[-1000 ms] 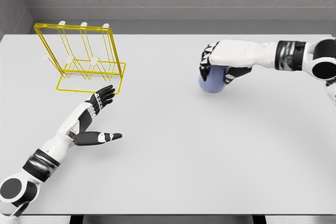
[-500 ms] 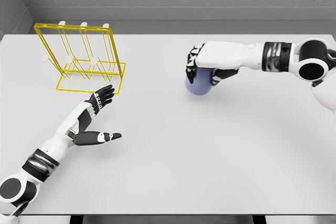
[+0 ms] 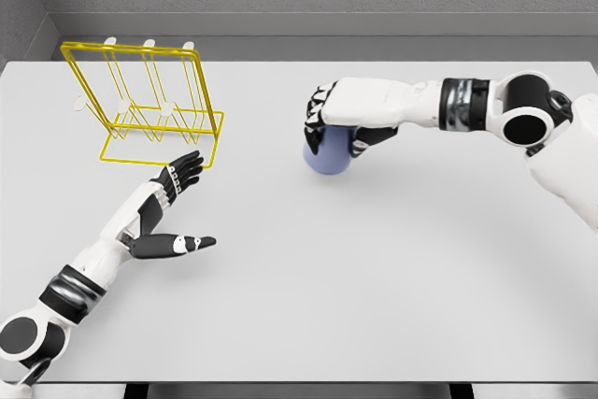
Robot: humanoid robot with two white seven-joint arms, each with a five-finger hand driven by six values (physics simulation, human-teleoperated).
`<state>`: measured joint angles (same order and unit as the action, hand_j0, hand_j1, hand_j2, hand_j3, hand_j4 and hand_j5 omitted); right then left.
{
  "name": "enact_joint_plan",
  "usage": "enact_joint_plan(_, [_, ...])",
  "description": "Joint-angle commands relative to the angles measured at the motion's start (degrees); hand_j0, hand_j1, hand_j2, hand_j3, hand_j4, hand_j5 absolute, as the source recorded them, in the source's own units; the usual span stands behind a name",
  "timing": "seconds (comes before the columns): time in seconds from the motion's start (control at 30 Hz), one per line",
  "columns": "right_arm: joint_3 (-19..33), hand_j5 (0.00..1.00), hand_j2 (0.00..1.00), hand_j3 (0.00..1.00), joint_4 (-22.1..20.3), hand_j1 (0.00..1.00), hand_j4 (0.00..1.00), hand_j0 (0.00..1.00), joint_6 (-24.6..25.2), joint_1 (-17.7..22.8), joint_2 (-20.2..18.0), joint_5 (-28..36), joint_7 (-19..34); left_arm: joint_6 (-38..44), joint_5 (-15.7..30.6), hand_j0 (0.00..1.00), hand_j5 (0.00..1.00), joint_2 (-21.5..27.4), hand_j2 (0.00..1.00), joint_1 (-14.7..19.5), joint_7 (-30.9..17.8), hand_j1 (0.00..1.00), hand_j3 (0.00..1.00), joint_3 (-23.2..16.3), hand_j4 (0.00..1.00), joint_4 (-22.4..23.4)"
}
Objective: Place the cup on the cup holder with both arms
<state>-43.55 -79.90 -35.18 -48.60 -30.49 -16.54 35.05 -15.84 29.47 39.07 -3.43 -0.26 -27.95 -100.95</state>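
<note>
right robot hand [image 3: 329, 119] has carried cup [image 3: 327, 153] leftward, clasped beneath it.

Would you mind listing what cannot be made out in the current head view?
- Cup: its top and any handle are hidden under the right hand gripping it.
- Cup bottom: whether it touches the table cannot be told from this angle.
- Yellow rack: its peg tips are too small to judge.
- Left hand: open, but its arm is cut off by the lower left edge.
</note>
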Motion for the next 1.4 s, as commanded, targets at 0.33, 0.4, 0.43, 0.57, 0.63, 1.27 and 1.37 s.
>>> enact_joint_plan(0.33, [-0.31, 0.40, 0.40, 0.40, 0.45, 0.40, 0.40, 0.40, 0.18, 0.53, 3.86, -1.31, -0.05, 0.02, 0.06, 1.00, 1.00, -0.13, 1.00, -0.35, 0.00, 1.00, 1.00, 0.00, 1.00, -0.03])
enact_joint_plan(0.4, [-0.31, 0.40, 0.40, 0.40, 0.45, 0.40, 0.40, 0.40, 0.18, 0.62, 4.39, -1.39, -0.05, 0.02, 0.06, 1.00, 1.00, -0.04, 1.00, -0.35, 0.00, 1.00, 1.00, 0.00, 1.00, -0.03])
enact_joint_plan(0.43, [-0.31, 0.40, 0.40, 0.40, 0.45, 0.40, 0.40, 0.40, 0.18, 0.62, 4.56, -1.66, -0.05, 0.02, 0.06, 1.00, 1.00, -0.04, 1.00, -0.35, 0.00, 1.00, 1.00, -0.09, 1.00, -0.03])
enact_joint_plan(0.57, [-0.48, 0.40, 0.40, 0.40, 0.54, 0.40, 0.40, 0.40, 0.18, 0.62, 5.18, -1.83, -0.05, -0.07, 0.06, 1.00, 1.00, -0.75, 1.00, -0.44, 0.00, 1.00, 1.00, -0.09, 1.00, -0.03])
enact_joint_plan(0.63, [-0.48, 0.40, 0.40, 0.40, 0.63, 0.40, 0.40, 0.40, 0.18, 0.70, 5.97, -1.92, -0.05, -0.16, 0.06, 1.00, 1.00, -0.83, 1.00, -1.41, 0.00, 1.00, 1.00, 0.00, 1.00, -0.03])
enact_joint_plan(1.27, [-1.45, 0.40, 0.40, 0.40, 0.98, 0.40, 0.40, 0.40, 0.18, 3.08, 8.52, -5.17, -0.05, 1.42, 1.38, 1.00, 1.00, -5.23, 1.00, -4.22, 6.24, 1.00, 1.00, 3.69, 1.00, -0.03])
enact_joint_plan(1.37, [-1.45, 0.40, 0.40, 0.40, 0.98, 0.40, 0.40, 0.40, 0.18, 3.60, 8.52, -5.17, -0.05, 1.78, -1.86, 1.00, 1.00, -7.07, 1.00, -4.04, 6.33, 1.00, 1.00, 3.60, 1.00, -0.03])
